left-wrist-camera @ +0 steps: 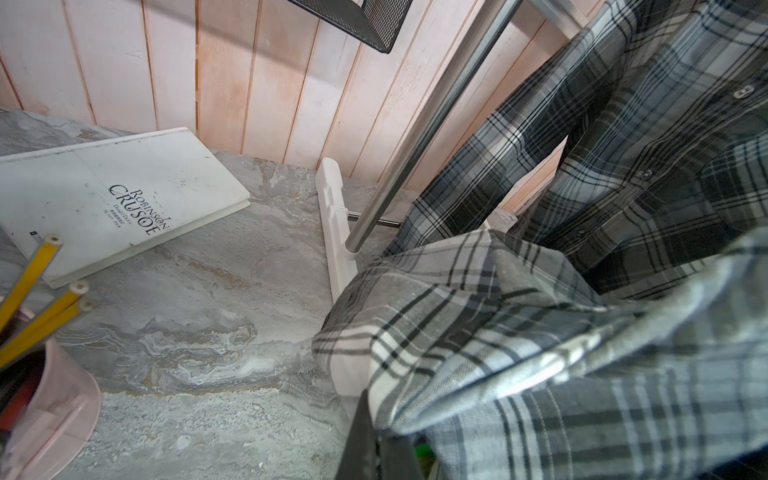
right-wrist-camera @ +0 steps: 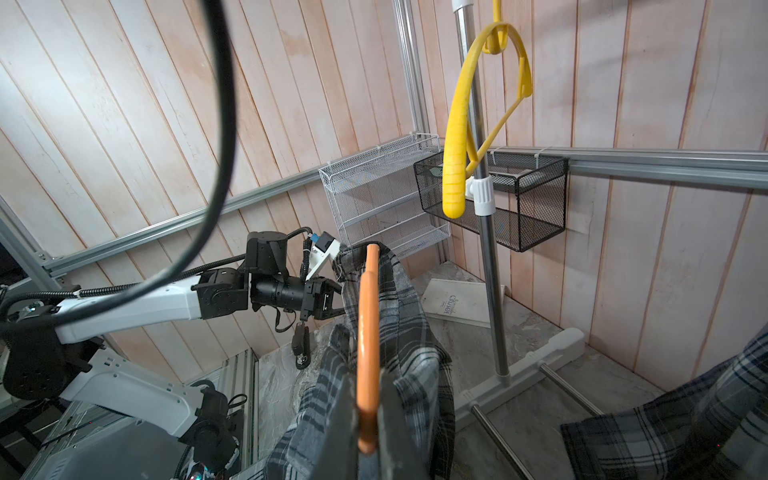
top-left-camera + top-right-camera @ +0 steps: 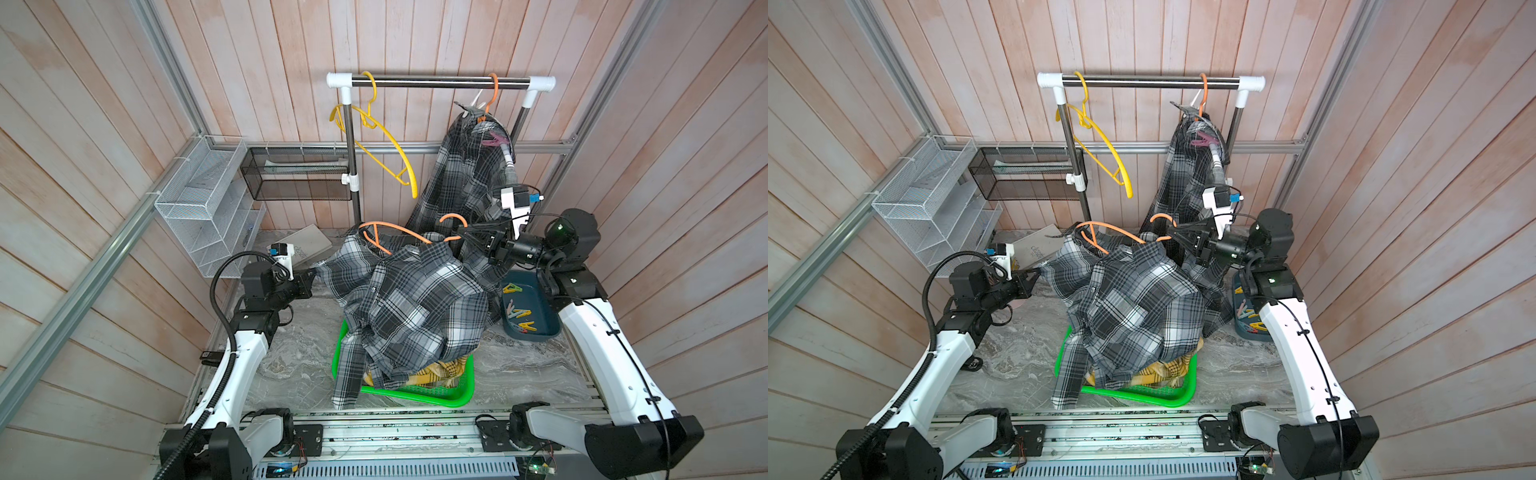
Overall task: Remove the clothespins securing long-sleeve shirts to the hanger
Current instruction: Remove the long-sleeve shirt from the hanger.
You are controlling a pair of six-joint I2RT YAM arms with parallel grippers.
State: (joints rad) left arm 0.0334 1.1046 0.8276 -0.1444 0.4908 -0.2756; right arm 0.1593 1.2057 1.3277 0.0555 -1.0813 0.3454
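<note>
- Marble-look tabletop inside pink plank walls; nearest the rig's base sits a green basket (image 3: pixel 415 398) with the yellow-and-white shirt (image 3: pixel 440 371) lying in it
- Heaped over the basket is the grey checked draped shirt (image 3: pixel 415 299), its collar end lifted on a loose orange hanger (image 3: pixel 399 230); no peg shows on this shirt
- At the shirt's edge, on the side away from the other arm, the left gripper (image 3: pixel 314 273) has its jaws closed on a fold of the cloth
- Opposite it, the right gripper (image 2: pixel 368 388) has its jaws pinched onto the loose orange hanger, seemingly near the hook end
- My reading: the step in hand is parting this shirt from its hanger so that it can drop into the basket
- Just beside the right arm a blue bin (image 3: pixel 542 299) holds loose clothespins (image 3: pixel 519 314), yellow and teal among them, touching neither set of jaws
- Farther back, on the rail (image 3: pixel 436 80), the hanging shirt (image 3: pixel 457 178) is on a second orange hanger (image 3: pixel 493 93) with a mauve-pink clothespin (image 3: pixel 494 140) clipped at its shoulder; an empty yellow hanger (image 3: pixel 395 145) hangs alongside
- That peg is well apart from both jaws, above and behind the right gripper, which is the nearer; the next move probably calls for releasing the hanger, rising with jaws parted, and squeezing the peg's tail ends
</note>
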